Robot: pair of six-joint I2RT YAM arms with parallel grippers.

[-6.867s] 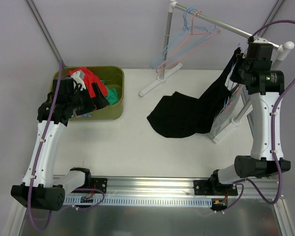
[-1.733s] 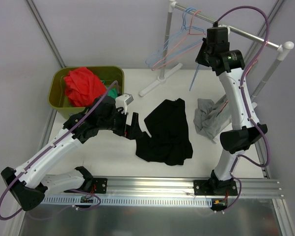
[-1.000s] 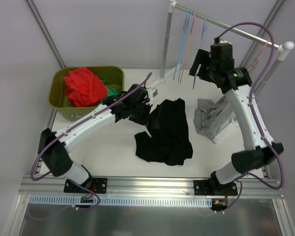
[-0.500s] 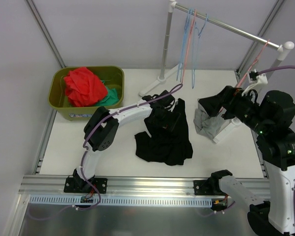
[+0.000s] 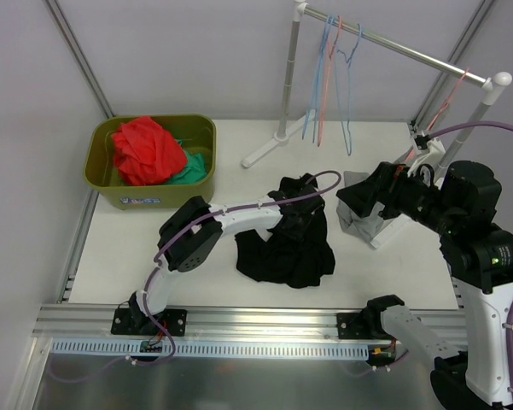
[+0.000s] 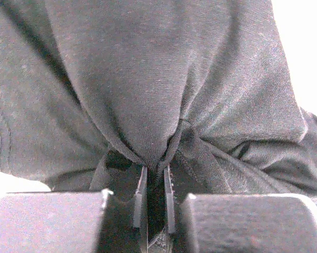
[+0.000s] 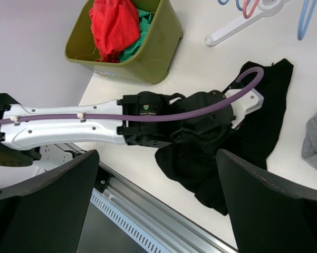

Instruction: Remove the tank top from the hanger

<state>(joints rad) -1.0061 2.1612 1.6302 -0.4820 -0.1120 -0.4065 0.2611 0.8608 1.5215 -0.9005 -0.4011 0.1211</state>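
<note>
Left wrist view: left gripper (image 6: 153, 197) is clamped on a thin pinched fold of the black tank top (image 6: 163, 79), which lies bunched on the table (image 6: 306, 42) just ahead of its fingers. Risk: so narrow a bite may slip on lifting. Beyond, right gripper (image 7: 157, 153) hovers above the cloth — spread wide, holding nothing.

The white tabletop (image 5: 214, 271) carries a crumpled black fabric tank top (image 5: 307, 256), one fold bunched right between the left fingers (image 6: 140, 195). A rumpled grey cloth (image 5: 363, 229) lies just beside the right fingers (image 7: 42, 211). An olive plastic bin (image 5: 154, 195) and a white rack foot (image 5: 269, 147) stand well apart from both.
</note>
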